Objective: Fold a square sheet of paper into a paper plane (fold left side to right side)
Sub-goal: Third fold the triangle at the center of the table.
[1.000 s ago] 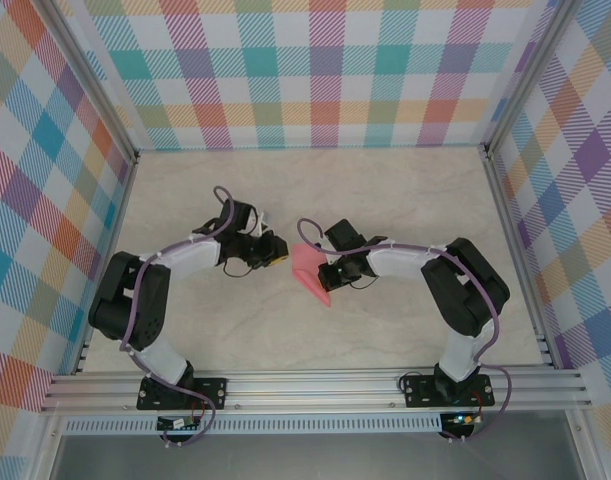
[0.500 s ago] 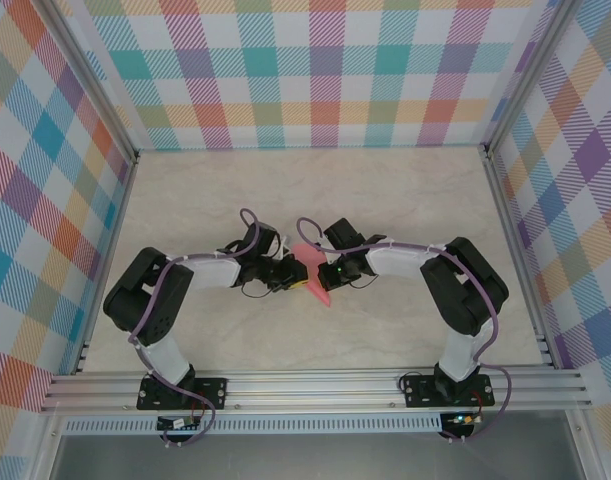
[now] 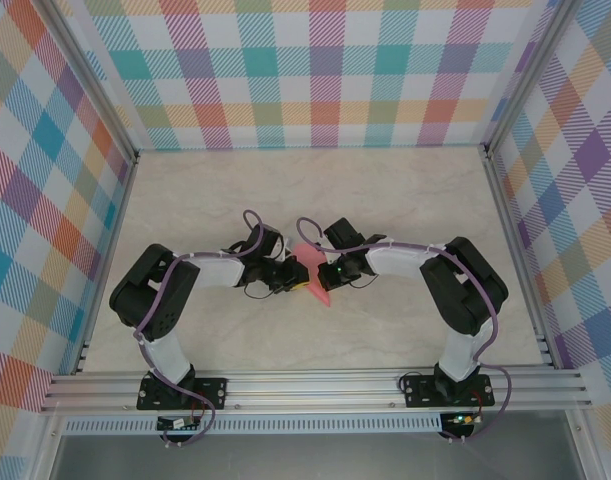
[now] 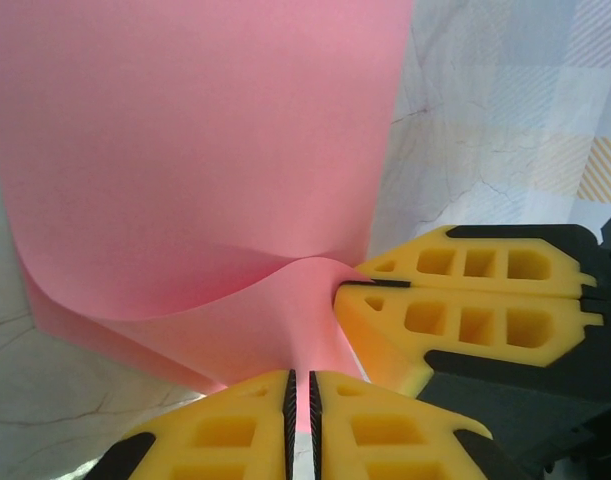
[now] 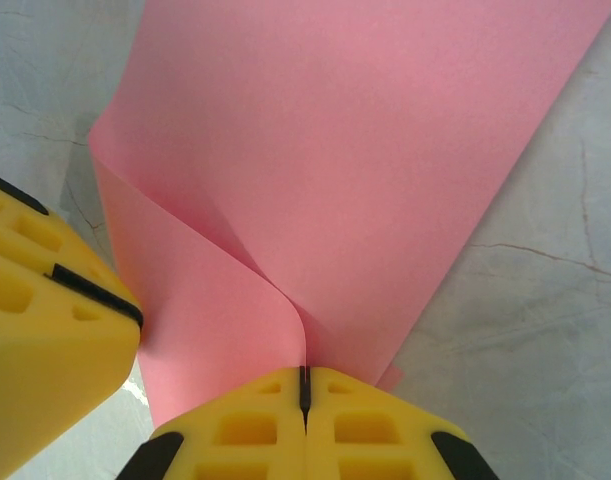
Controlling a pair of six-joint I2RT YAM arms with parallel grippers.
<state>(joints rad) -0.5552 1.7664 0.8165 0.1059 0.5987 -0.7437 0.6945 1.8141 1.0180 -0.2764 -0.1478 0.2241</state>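
Paper [image 3: 307, 258] pinched by my right hand at its near edge, my left hand [image 4: 299, 390] still slightly open beside it, tips side by side; it curls ahead above the counter [image 3: 385, 200]. Probably pairing edges for the crease.

The right pincer [image 5: 305, 392] is pinching the near edge of the sheet of paper [image 5: 355, 150] at the bottom of the frame. Its two yellow fingers [image 5: 235, 430] are pressing together, with the salmon-pink paper caught in the thin seam between them. The sheet is spreading away from the grip and curling, one layer bending over another along a soft crease running up to the left. The left pincer [image 5: 110, 300] is sitting at the left, just beside the paper's edge. The pale marbled worktop [image 5: 545, 330] is lying underneath.
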